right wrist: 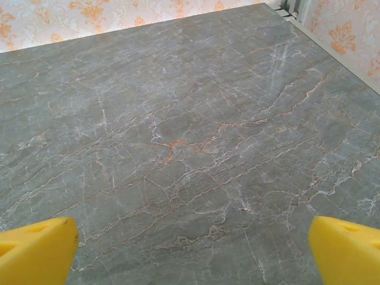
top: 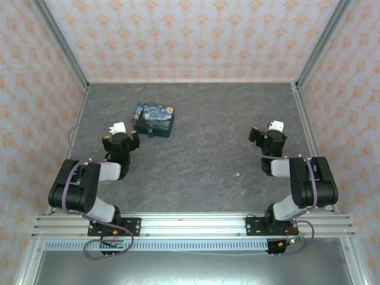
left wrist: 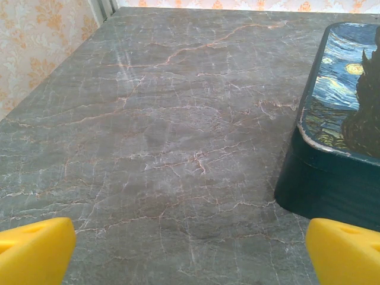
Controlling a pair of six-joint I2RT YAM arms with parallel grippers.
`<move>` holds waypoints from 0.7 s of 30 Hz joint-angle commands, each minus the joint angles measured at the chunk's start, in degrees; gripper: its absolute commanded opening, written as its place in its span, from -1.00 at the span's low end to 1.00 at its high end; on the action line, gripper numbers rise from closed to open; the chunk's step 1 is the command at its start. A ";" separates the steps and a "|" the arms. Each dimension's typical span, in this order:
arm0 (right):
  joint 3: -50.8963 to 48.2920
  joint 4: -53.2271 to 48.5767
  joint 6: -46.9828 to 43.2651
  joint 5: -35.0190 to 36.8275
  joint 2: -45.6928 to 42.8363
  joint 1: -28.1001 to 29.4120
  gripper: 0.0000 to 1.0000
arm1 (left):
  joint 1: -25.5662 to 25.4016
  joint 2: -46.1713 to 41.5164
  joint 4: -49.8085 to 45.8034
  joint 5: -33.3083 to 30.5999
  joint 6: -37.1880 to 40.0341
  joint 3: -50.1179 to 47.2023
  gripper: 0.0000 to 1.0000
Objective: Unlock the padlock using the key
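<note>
- Left gripper [left wrist: 190, 256] and right gripper [right wrist: 190, 254] both gape, empty
- The padlock [top: 151, 133] sits at the Starry-Night tin [top: 157, 117]'s near side; key [top: 237, 174] lies well apart
- Tiny, hard, likely slippery: pinch lock body, key bow

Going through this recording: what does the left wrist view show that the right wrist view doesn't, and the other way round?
Left wrist: the left gripper, the painted tin at its right, the left wall. Right wrist: the right gripper, the right wall. Both: open yellow fingers, grey veined table, far wall.
</note>
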 commanded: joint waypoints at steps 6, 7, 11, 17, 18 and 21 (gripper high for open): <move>0.42 -0.21 0.07 1.07 -0.10 0.07 0.98 | 0.19 -0.37 2.04 -0.30 1.29 1.16 1.00; 0.36 -0.17 0.07 1.05 -0.14 0.11 0.98 | 0.19 -0.37 2.00 -0.35 1.30 1.14 1.00; 0.44 -0.60 0.05 -0.24 -0.49 -0.27 0.98 | 0.19 -0.39 1.80 -0.33 1.25 1.27 1.00; 4.40 -11.80 -0.24 -1.06 -6.18 -0.28 0.98 | 0.19 -2.63 -0.09 -2.13 0.35 1.21 1.00; 5.04 -14.37 -0.58 -1.89 -8.32 -0.28 0.98 | 0.23 -4.64 -1.46 -2.62 0.27 1.07 1.00; 8.05 -26.09 0.81 -5.02 -16.49 -0.29 0.98 | 0.14 -13.84 -9.77 -3.38 -0.35 1.47 1.00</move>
